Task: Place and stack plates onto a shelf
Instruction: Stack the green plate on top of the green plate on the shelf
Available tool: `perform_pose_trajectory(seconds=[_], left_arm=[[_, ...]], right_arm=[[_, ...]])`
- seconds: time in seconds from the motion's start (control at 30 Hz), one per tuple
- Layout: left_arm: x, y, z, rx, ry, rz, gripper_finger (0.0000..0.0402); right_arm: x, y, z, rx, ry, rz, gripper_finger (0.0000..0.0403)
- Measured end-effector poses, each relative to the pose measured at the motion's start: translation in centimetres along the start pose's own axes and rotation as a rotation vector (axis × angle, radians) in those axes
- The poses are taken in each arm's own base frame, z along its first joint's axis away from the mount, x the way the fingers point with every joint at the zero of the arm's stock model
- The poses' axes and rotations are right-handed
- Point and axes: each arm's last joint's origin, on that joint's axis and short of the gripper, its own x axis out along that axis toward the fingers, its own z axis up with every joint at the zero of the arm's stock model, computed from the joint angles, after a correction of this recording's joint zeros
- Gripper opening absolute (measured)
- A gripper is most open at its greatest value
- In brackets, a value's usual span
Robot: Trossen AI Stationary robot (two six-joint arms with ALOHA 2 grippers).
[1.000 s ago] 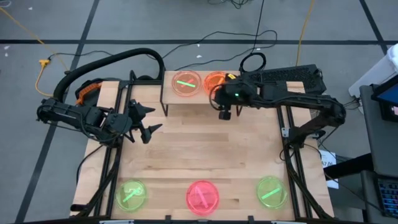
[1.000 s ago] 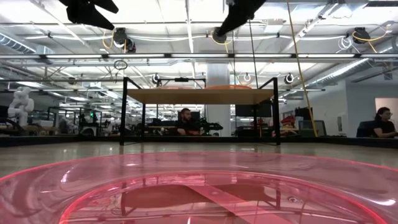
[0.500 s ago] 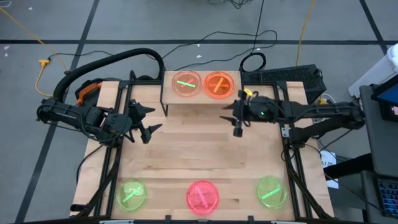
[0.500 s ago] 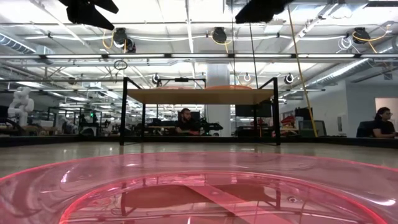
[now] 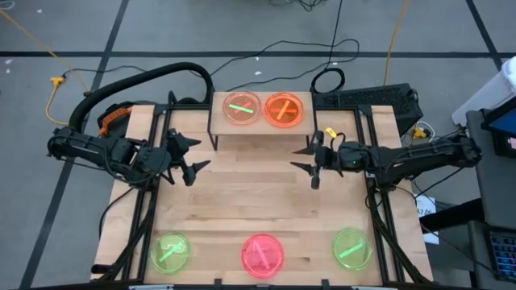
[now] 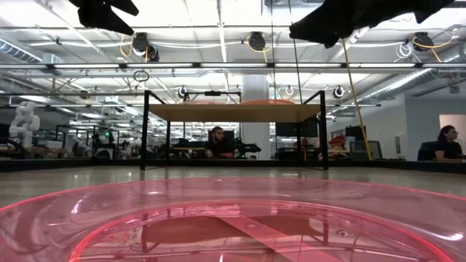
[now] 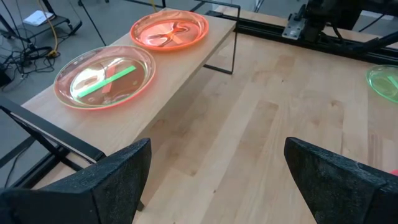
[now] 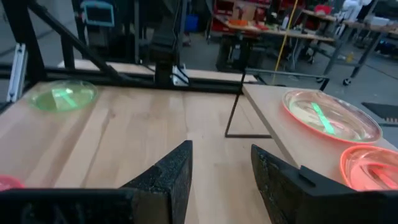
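The shelf (image 5: 260,130) stands at the table's far edge on thin black legs. Two plates lie flat on it: a pink-orange one with a green streak (image 5: 242,108) and an orange one (image 5: 283,109). Three more plates rest on the tabletop along the near edge: green (image 5: 170,251), pink (image 5: 263,254) and green (image 5: 352,247). My right gripper (image 5: 297,159) is open and empty, hovering just near of the shelf's right end, fingers pointing toward the table's left. My left gripper (image 5: 199,154) is open and empty, hovering by the shelf's left end.
Black frame rails (image 5: 153,201) run along both table sides. The bare wooden tabletop (image 5: 258,193) lies between the shelf and the near row of plates. In the low view the pink plate (image 6: 233,225) fills the foreground, and people sit in the room behind the shelf (image 6: 237,113).
My right gripper has drawn back from over the orange plate at the shelf's right end, moving toward the table's right and near side and turning its fingers toward the left. The orange plate stays on the shelf, uncovered now.
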Motion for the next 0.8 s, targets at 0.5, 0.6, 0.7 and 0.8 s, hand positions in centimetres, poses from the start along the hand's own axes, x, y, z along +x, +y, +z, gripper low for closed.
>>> perform_pose_trajectory(seconds=[0.5,0.6,0.7,0.8], left_arm=[[0.0,0.0,0.0,0.0,0.0,0.0,0.0372],[0.0,0.0,0.0,0.0,0.0,0.0,0.0372],[0.0,0.0,0.0,0.0,0.0,0.0,0.0372],[0.0,0.0,0.0,0.0,0.0,0.0,0.0372]], right_arm=[[0.0,0.2,-2.0,0.035,-0.041,-0.005,0.0148],[0.0,0.2,-2.0,0.035,-0.041,-0.005,0.0148],[0.0,0.2,-2.0,0.035,-0.041,-0.005,0.0148],[0.0,0.2,-2.0,0.035,-0.041,-0.005,0.0148]])
